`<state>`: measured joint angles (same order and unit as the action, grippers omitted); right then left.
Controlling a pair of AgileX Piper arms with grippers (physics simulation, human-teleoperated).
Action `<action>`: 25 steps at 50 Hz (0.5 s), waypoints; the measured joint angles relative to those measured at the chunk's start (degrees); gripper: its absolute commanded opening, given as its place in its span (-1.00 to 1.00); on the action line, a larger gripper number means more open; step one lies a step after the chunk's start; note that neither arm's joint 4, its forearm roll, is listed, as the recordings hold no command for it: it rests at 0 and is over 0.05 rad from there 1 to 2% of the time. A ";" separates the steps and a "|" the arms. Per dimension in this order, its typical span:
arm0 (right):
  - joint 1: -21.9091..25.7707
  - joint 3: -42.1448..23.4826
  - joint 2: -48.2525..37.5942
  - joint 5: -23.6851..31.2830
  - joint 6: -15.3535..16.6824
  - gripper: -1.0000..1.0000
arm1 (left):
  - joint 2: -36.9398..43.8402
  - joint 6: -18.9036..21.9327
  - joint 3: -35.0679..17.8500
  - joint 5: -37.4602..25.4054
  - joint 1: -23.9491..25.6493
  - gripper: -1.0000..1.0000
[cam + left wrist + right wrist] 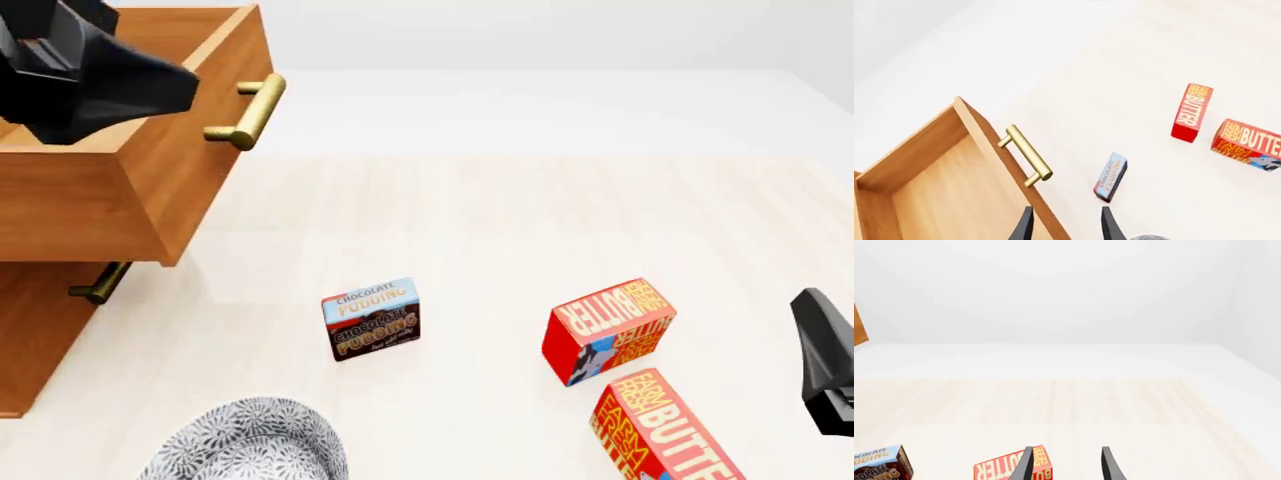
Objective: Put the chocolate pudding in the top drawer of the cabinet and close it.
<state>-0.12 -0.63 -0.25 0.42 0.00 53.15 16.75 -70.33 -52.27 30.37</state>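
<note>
Hovering over the open top drawer [120,120]: the left gripper [1067,224], fingers apart, nothing between them. The drawer is sitting pulled out of the cabinet [34,330] at far left of the front view, light wood interior bare, brass handle [250,110] sticking out toward the table middle.

Moving right, the chocolate pudding [371,319] is standing on the table [534,210], well apart from the drawer and from both grippers, not yet picked up. A patterned bowl [247,440] is sitting near-side of it, close by. Further right, two butter boxes [610,330] are sitting just beside each other. The right gripper [1067,462] is hanging at far right, fingers apart and empty, a butter box edge showing just beyond its tips.

Risks, as I'm judging them:
- The left arm coming down toward the pudding is likely passing close to the handle and drawer front; clipping either could be nudging the drawer shut early.
- The pudding is standing on its narrow side, so a shallow grasp could be letting it slip or skid toward the bowl.
- The right arm reaching across could be knocking a butter box into it.
</note>
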 measured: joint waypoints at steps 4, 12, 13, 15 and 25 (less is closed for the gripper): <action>0.00 0.00 0.00 0.00 0.00 1.00 | 0.38 1.96 1.02 1.25 1.40 1.00; 0.00 0.00 0.00 0.00 0.00 1.00 | 1.16 5.16 2.78 3.46 3.75 1.00; 0.00 0.00 0.00 0.00 0.00 1.00 | 1.36 5.40 2.92 3.71 4.05 1.00; 0.00 0.00 0.00 0.00 0.00 1.00 | 1.80 5.78 3.17 4.17 4.63 1.00; 0.00 0.00 0.00 0.00 0.00 1.00 | 3.21 7.64 4.85 6.44 5.99 1.00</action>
<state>-0.12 -0.63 -0.25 0.42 0.00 56.36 24.38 -65.49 -45.83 36.36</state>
